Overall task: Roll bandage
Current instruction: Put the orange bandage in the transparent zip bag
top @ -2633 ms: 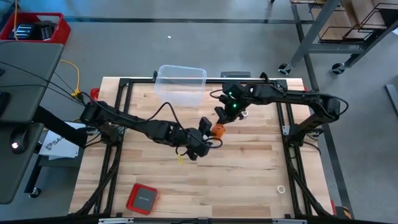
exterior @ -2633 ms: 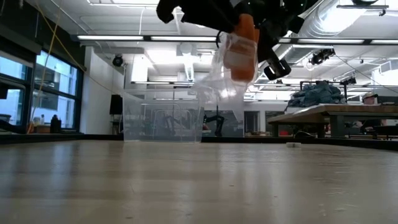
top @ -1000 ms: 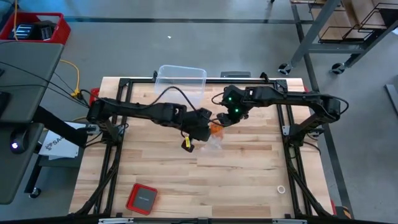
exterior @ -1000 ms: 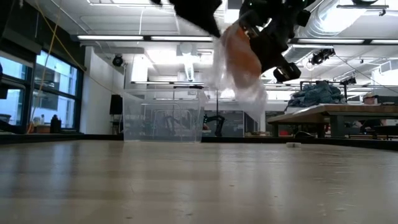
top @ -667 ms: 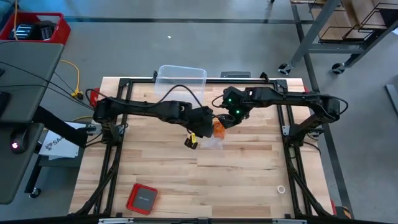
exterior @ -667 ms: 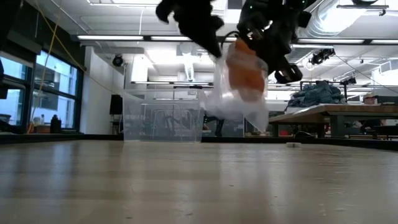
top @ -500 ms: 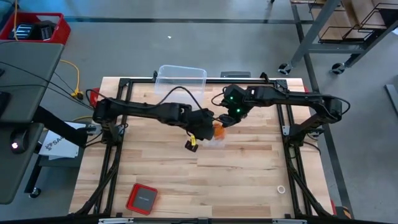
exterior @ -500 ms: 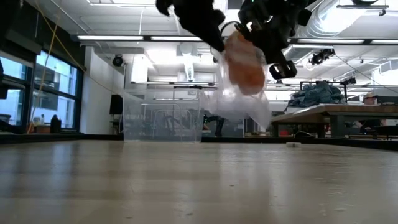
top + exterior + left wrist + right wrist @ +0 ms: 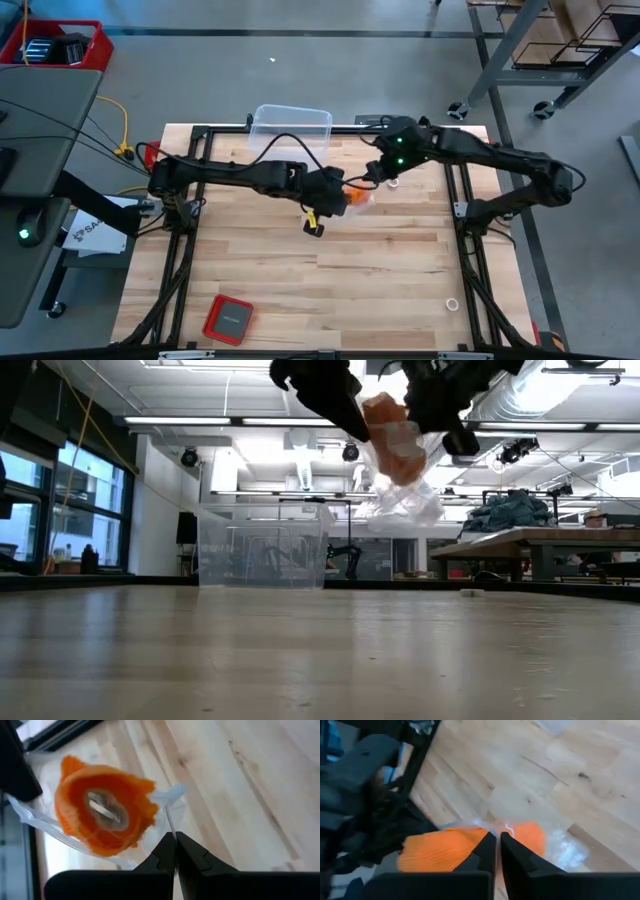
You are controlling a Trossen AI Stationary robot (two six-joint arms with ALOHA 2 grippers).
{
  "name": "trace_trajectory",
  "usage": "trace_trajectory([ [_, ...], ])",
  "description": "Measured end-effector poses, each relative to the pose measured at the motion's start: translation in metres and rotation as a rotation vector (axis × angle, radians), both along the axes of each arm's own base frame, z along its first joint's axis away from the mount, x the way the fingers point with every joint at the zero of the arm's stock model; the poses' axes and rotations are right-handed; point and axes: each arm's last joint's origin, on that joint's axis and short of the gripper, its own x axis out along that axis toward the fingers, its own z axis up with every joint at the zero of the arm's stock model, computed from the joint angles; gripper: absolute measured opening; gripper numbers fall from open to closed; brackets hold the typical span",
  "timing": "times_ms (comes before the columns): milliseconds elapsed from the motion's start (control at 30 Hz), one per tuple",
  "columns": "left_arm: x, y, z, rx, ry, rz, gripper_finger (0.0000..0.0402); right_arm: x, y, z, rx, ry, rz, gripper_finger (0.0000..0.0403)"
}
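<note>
Notice your left hand (image 9: 175, 851) and right hand (image 9: 497, 851) are both pinched shut on the clear plastic bag (image 9: 405, 500), lifted off the tabletop (image 9: 390, 270); the bandage (image 9: 102, 812) hangs rolled inside between them, probably so you can spread the bag's mouth.

My two grippers meet above the table (image 9: 400, 270) middle, bandage roll (image 9: 352, 201) inside the plastic bag (image 9: 405, 500) between them, clear bin (image 9: 291, 137) behind.
</note>
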Motion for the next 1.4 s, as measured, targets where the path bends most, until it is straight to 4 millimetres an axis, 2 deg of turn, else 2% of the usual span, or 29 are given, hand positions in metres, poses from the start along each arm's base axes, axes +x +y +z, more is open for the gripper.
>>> trace_trajectory([
  [167, 0.004, 0.004, 0.004, 0.030, -0.060, 0.025, 0.0000, -0.012, 0.004, 0.009, 0.003, -0.004, -0.060, 0.0002],
  [400, 0.011, 0.006, 0.010, 0.023, -0.154, 0.027, 0.0000, -0.005, 0.019, 0.004, 0.022, 0.040, -0.042, 0.0002],
  [533, 0.012, 0.006, 0.011, 0.022, -0.166, 0.028, 0.0000, -0.004, 0.020, 0.011, 0.009, -0.019, -0.073, 0.0007],
  [633, 0.012, 0.006, 0.011, 0.014, -0.167, 0.042, 0.0000, -0.004, 0.020, 0.015, -0.005, -0.049, -0.074, 0.0030],
  [867, 0.011, 0.006, 0.009, 0.010, -0.149, 0.050, 0.0000, -0.013, 0.020, 0.020, -0.066, -0.041, -0.119, 0.0115],
  [1033, 0.010, 0.006, 0.009, 0.015, -0.140, 0.047, 0.0000, -0.019, 0.022, 0.025, -0.066, -0.073, -0.082, 0.0140],
  [1167, 0.010, 0.006, 0.009, 0.115, -0.133, -0.004, 0.0000, -0.017, 0.031, 0.026, -0.005, -0.094, 0.025, 0.0142],
  [1267, 0.011, 0.002, 0.010, 0.221, -0.136, -0.068, 0.0000, -0.015, 0.039, 0.026, -0.036, -0.097, 0.085, 0.0136],
  [1333, 0.011, -0.003, 0.011, 0.256, -0.140, -0.110, 0.0000, -0.015, 0.042, 0.025, -0.070, -0.080, 0.061, 0.0111],
  [1400, 0.011, -0.008, 0.011, 0.275, -0.141, -0.143, 0.0000, -0.014, 0.043, 0.025, -0.109, -0.071, 0.022, 0.0060],
])
